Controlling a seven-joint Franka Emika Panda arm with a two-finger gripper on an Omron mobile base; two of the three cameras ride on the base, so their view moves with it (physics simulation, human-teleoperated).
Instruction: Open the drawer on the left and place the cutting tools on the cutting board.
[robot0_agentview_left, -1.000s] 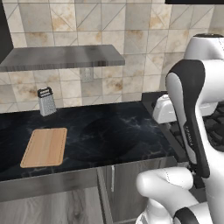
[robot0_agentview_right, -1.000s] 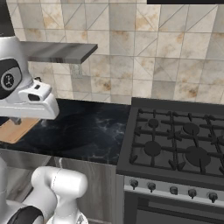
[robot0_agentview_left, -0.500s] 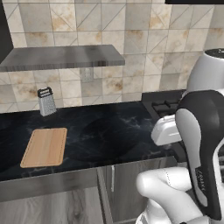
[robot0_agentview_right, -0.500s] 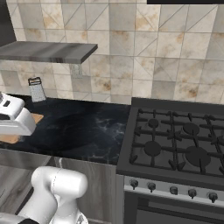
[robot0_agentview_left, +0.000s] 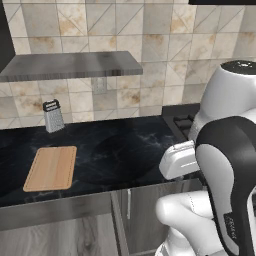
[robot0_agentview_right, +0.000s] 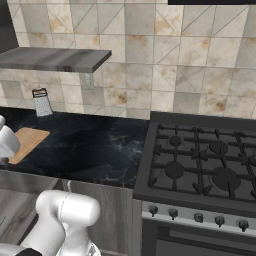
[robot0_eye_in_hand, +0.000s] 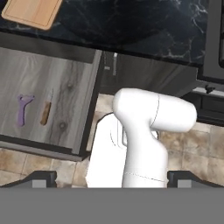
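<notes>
The drawer (robot0_eye_in_hand: 65, 100) stands pulled out below the counter, its grey wood-grain inside showing. In it lie the purple peeler (robot0_eye_in_hand: 22, 109) and, just to its right, the small brown-handled knife (robot0_eye_in_hand: 45, 113). The tan cutting board (robot0_agentview_left: 51, 167) (robot0_agentview_right: 27, 142) (robot0_eye_in_hand: 33, 11) lies bare on the black counter behind the drawer. My gripper (robot0_eye_in_hand: 111, 179) is open, its fingertips (robot0_eye_in_hand: 43, 178) spread wide with nothing between them. It hangs high in front of the counter, to the right of the drawer and well clear of both tools.
A metal box grater (robot0_agentview_left: 52, 115) (robot0_agentview_right: 42, 102) stands at the wall behind the board, under a grey shelf (robot0_agentview_left: 70, 65). A gas stove (robot0_agentview_right: 200, 170) is at the right. A narrow cabinet door with a vertical handle (robot0_eye_in_hand: 114, 63) sits beside the drawer.
The hand has moved lower and to the left, staying high in front of the counter. The gripper has stayed open. Board and grater have not moved.
</notes>
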